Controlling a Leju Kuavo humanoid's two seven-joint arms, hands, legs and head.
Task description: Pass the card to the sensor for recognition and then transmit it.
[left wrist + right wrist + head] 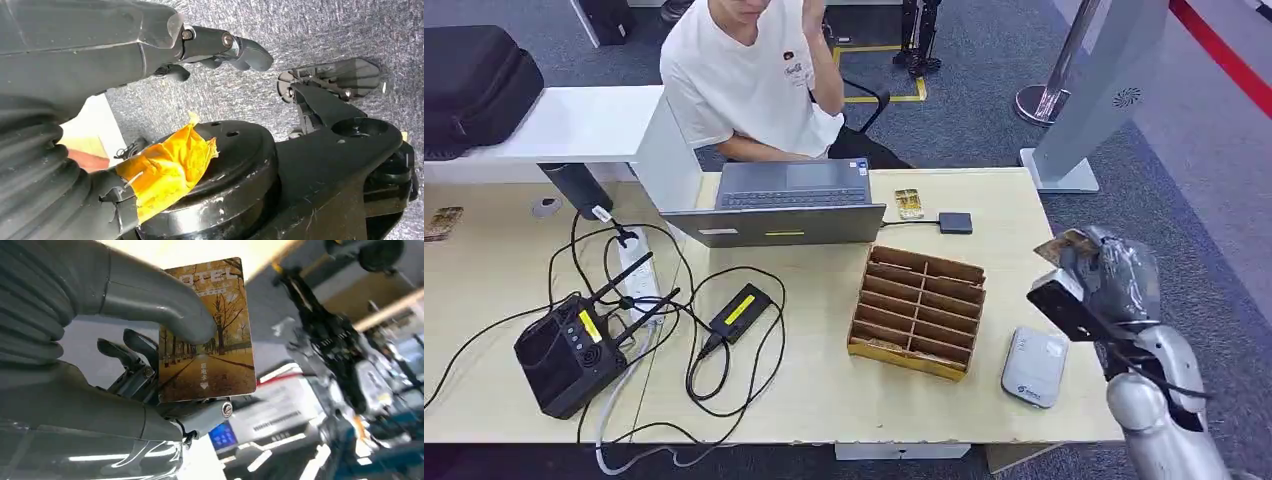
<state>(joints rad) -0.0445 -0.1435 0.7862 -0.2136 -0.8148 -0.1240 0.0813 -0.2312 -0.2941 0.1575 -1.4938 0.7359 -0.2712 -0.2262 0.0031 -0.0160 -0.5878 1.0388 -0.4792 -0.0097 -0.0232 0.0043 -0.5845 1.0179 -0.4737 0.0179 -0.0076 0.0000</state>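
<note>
card held up, sensor pass to come

head view: right hand (1096, 268) at right edge pinches the card (1064, 246), above the grey sensor (1034, 366) on the desk (824, 390); lower it flat. left wrist view: left hand (220, 47) hangs spread. right wrist view: thumb (165, 305) presses the card's face.

Grey carpet floor (984, 110); light wooden table (824, 390); white desk (584, 120) behind.
</note>
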